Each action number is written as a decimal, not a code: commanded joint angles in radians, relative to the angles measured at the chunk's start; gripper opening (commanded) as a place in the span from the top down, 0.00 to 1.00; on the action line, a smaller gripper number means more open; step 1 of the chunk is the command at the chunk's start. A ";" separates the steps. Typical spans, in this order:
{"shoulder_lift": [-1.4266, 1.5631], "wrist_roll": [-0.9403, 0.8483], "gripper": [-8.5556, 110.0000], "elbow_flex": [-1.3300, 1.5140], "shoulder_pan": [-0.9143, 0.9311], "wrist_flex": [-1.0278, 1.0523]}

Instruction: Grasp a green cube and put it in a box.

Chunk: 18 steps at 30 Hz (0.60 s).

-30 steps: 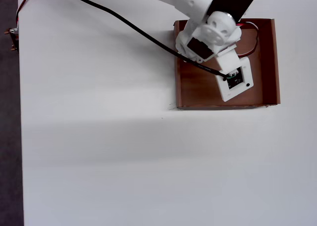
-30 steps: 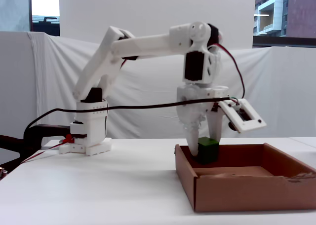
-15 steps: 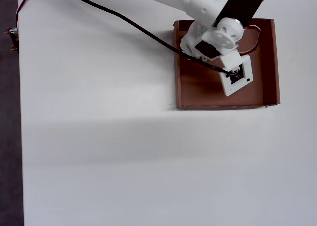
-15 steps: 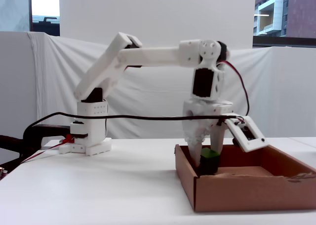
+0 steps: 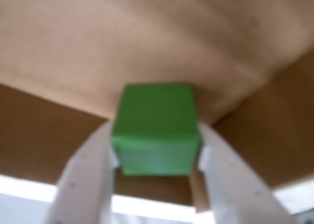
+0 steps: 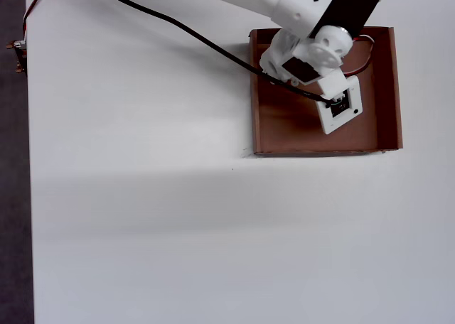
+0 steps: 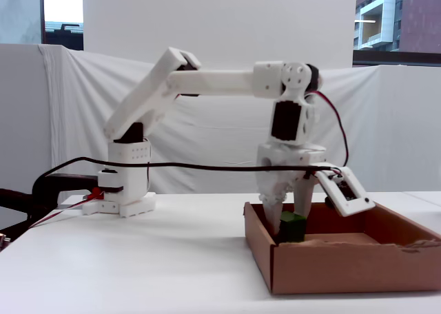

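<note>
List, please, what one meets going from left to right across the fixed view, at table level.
Arm base → near-left corner of the box → green cube held in the tool → wrist camera → box's right end.

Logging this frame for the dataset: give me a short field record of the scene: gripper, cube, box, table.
gripper: reaching down into the box, fingers on either side of the green cube, shut on it
green cube: held between the fingers, low inside the box in the fixed view; hidden under the arm in the overhead view
cube contact with floor: cannot tell
box: brown cardboard tray, low walls, open top, nothing else visible inside; sits at the upper right of the overhead view
table: white
cable: black, runs from the arm base side to the wrist
</note>
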 commanded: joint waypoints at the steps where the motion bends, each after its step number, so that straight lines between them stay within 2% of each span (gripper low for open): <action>1: 0.015 0.003 0.74 -0.052 -0.008 0.009; 18: 0.215 0.008 0.74 0.043 0.025 0.061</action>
